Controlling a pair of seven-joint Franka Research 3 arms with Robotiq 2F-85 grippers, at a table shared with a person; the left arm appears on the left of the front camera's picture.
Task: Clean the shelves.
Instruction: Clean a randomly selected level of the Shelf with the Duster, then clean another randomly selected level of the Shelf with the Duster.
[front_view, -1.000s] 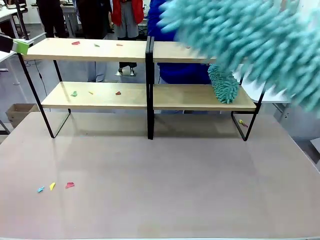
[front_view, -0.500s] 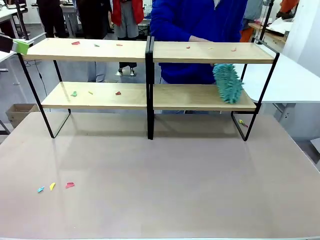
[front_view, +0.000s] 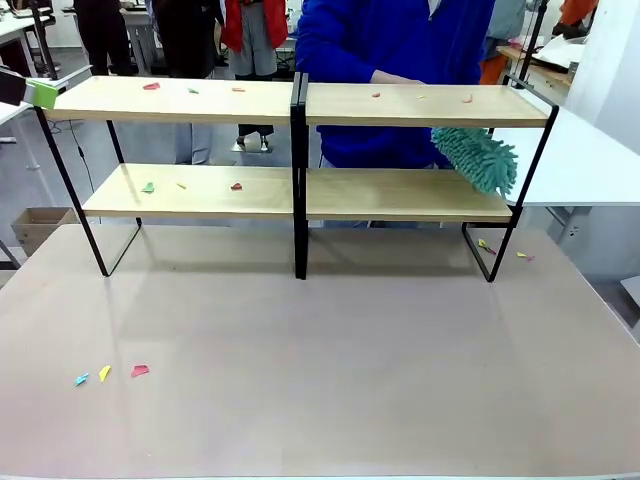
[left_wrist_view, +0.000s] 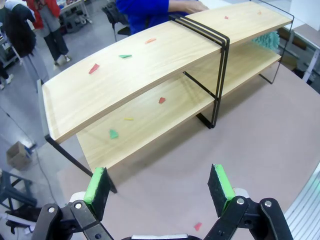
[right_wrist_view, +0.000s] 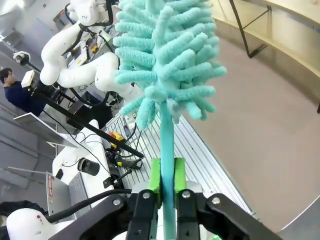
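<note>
Between the right fingers, a thin-stemmed, shaggy teal duster.

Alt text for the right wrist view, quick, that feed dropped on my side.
The right gripper is shut on the thin handle of a fluffy teal duster, whose head rises above the fingers. Behind it, toward the upper right, are the beige tabletop and an edge of the shelves.
</note>
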